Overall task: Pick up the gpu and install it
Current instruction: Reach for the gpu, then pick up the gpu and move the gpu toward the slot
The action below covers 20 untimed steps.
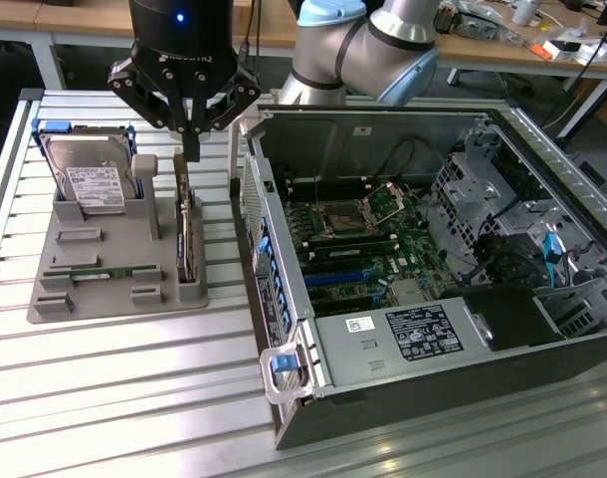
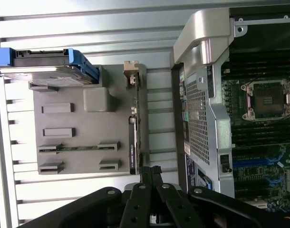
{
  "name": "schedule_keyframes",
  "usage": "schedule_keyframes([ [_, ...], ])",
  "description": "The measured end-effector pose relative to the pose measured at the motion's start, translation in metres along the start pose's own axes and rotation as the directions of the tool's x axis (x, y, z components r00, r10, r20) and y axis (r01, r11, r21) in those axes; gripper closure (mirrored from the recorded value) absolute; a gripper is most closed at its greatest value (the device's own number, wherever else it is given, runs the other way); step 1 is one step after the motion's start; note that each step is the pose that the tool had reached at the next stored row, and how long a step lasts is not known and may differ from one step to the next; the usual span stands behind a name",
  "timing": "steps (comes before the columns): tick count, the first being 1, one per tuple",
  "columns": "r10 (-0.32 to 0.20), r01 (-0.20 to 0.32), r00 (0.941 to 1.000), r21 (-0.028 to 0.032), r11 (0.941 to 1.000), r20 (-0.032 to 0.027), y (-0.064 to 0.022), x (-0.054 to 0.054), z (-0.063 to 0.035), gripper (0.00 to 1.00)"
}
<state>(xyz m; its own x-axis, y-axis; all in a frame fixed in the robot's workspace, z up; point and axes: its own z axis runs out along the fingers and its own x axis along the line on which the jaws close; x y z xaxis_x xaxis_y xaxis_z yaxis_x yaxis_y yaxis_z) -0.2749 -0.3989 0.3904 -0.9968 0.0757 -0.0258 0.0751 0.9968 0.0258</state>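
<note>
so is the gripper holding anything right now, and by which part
Nothing held: the gripper is shut over one end of the gpu, which stands on edge in the grey holder.

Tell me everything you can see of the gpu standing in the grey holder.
The gpu is a thin, flat card with a dark board and a pale metal piece at one end. It stands upright on its long edge in the slot of the grey holder nearest the open computer case, and has not yet been lifted. The slot supports its lower edge. The hand, shut, hangs over one end of the card; whether they touch cannot be told.
</note>
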Motion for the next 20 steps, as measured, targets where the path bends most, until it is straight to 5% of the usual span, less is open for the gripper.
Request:
schedule_keyframes([
  [12,0.0,0.0,1.0,0.0,1.0,0.0001,0.0,0.0,0.0,0.87],
  [15,0.0,0.0,1.0,0.0,1.0,0.0001,0.0,0.0,0.0,0.62],
  [20,0.0,0.0,1.0,0.0,1.0,0.0001,0.0,0.0,0.0,0.62],
])
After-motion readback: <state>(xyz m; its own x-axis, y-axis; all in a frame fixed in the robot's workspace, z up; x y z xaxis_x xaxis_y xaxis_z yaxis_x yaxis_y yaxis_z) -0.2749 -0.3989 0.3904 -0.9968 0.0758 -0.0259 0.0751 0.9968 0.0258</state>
